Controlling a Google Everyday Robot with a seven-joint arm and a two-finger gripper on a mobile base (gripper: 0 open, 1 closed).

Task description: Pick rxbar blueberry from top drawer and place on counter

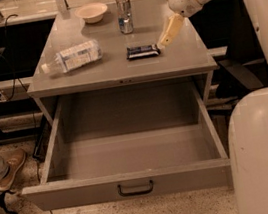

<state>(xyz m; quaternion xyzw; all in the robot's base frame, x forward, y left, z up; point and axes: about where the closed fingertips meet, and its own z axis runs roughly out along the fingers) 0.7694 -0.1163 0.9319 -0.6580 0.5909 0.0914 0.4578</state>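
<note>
A: Entry: rxbar blueberry (142, 51) lies flat on the counter (118, 71), right of centre, clear of the front edge. Top drawer (130, 150) stands open, nothing visible inside.

B: Gripper (166, 11)?

A: Above the right edge, fingers spread wide, holding nothing; one fingertip hangs just beside the bar. You appear at release. Next: lift out rightward. Can (124, 14) behind, bottle (71, 56) well left.
</note>
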